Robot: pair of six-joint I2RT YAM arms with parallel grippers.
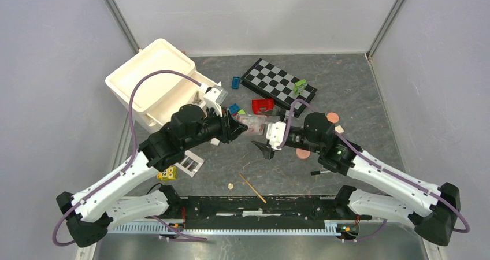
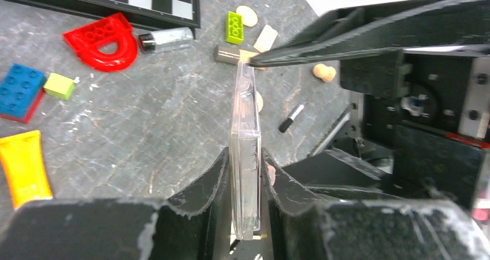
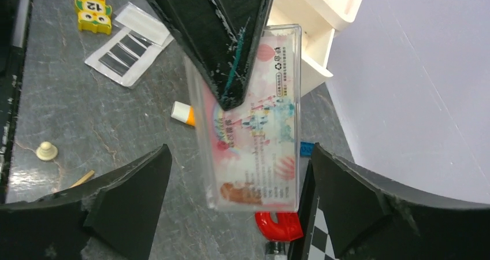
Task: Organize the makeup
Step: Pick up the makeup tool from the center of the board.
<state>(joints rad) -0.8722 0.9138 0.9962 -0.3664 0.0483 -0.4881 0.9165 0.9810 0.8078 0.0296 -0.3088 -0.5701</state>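
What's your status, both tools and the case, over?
Left tool shut on clear pink-printed case, off the table. Right tool open, jaws flanking the case. Only that tool in the way.

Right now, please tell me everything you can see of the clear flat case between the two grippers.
The clear plastic case is flat, rectangular and rigid-looking, with a pink printed card inside. It hangs above the table, on edge. The left gripper is shut on its two broad faces; the right gripper stands open on either side of it.
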